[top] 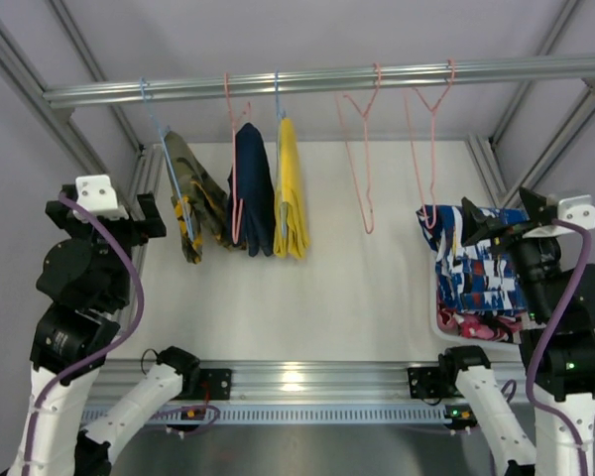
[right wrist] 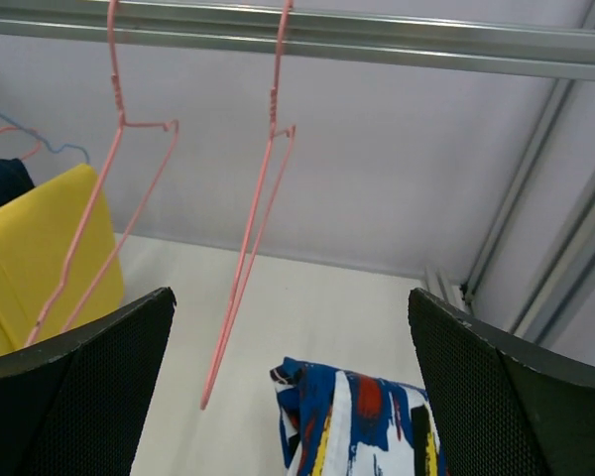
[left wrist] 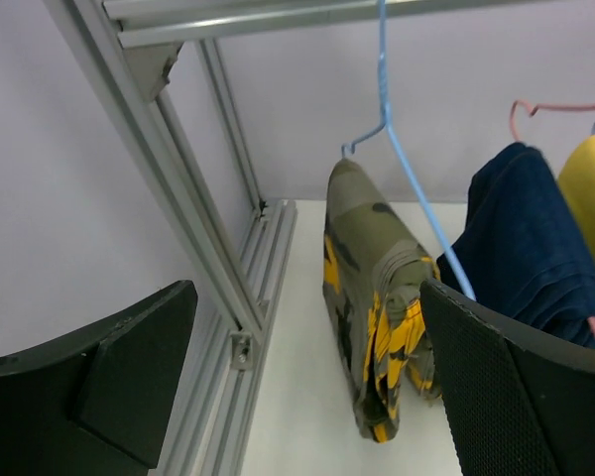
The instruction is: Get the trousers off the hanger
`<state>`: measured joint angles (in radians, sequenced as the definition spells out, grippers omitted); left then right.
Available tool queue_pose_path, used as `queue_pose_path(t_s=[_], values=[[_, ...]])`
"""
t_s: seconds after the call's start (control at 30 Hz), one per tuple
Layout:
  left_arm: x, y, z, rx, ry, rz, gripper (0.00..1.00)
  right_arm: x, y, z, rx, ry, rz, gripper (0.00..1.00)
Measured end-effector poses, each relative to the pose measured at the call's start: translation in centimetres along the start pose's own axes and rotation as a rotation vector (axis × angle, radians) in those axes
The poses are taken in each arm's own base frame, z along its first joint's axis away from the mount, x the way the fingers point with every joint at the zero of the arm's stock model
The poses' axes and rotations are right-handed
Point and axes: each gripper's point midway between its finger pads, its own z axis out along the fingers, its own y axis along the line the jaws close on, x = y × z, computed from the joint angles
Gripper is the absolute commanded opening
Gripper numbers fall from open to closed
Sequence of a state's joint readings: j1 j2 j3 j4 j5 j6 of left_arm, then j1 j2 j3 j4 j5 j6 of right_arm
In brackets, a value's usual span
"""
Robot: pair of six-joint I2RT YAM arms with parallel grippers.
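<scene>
Blue trousers (top: 473,263) atop red-pink pair (top: 473,325), rt side

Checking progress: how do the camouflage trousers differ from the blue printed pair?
The camouflage trousers hang over a blue hanger on the rail; the blue printed trousers lie heaped at the right, off any hanger. The camouflage pair is olive with yellow; the blue printed pair shows red and white. Both are small cloth pairs.

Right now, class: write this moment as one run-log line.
left hand: open, facing camouflage trousers on blue hanger | right hand: open, above blue printed trousers | empty pink hangers: two | hung pairs: three
</scene>
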<state>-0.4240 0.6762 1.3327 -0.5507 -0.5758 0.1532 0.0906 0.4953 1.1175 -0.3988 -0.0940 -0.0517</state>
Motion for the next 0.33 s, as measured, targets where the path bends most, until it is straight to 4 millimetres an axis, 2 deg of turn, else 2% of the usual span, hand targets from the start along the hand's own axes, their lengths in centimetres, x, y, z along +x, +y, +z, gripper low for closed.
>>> queue_pose_path(t_s=[0.13, 0.33], values=[[1.9, 0.8, -0.6, -0.026, 0.032, 0.04, 0.99, -0.5, -0.9, -1.1, 0.054, -0.021, -0.007, 1.0], [2.2, 1.4, -1.4, -0.031, 0.028, 0.054, 0.99, -0.7, -0.9, -1.5, 0.059, -0.033, 0.001, 0.99]])
